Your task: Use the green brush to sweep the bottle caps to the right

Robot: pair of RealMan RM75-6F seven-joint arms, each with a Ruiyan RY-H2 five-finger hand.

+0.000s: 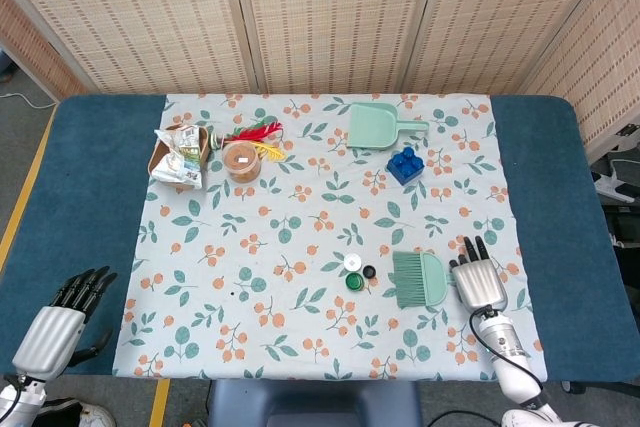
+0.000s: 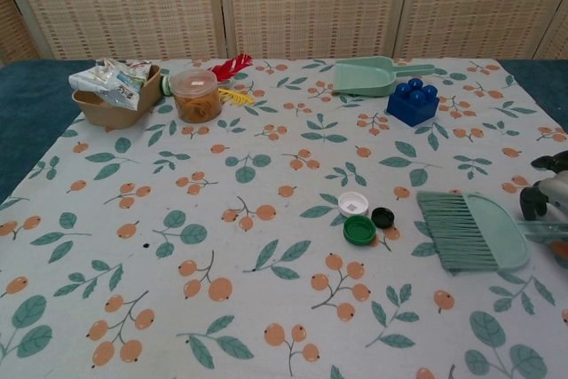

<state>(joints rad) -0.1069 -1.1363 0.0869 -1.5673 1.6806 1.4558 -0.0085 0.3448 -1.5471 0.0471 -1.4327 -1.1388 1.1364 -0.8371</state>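
The green brush [image 1: 420,279] [image 2: 475,230] lies flat on the flowered cloth, bristles pointing left. Just left of the bristles sit three bottle caps: white [image 1: 352,262] [image 2: 353,204], black [image 1: 369,271] [image 2: 382,217] and green [image 1: 354,281] [image 2: 359,230]. My right hand [image 1: 478,282] [image 2: 548,194] hovers over the brush's handle with its fingers extended and apart; the handle is mostly hidden beneath it, and I cannot tell whether they touch. My left hand [image 1: 60,322] hovers off the cloth at the near left, fingers apart and holding nothing.
A green dustpan [image 1: 385,125] [image 2: 368,76] and a blue block [image 1: 404,164] [image 2: 413,102] lie at the back right. A snack jar [image 1: 242,160] [image 2: 196,95], a cardboard box [image 1: 160,157] [image 2: 98,108] of packets and red and yellow feathers [image 1: 258,132] stand at the back left.
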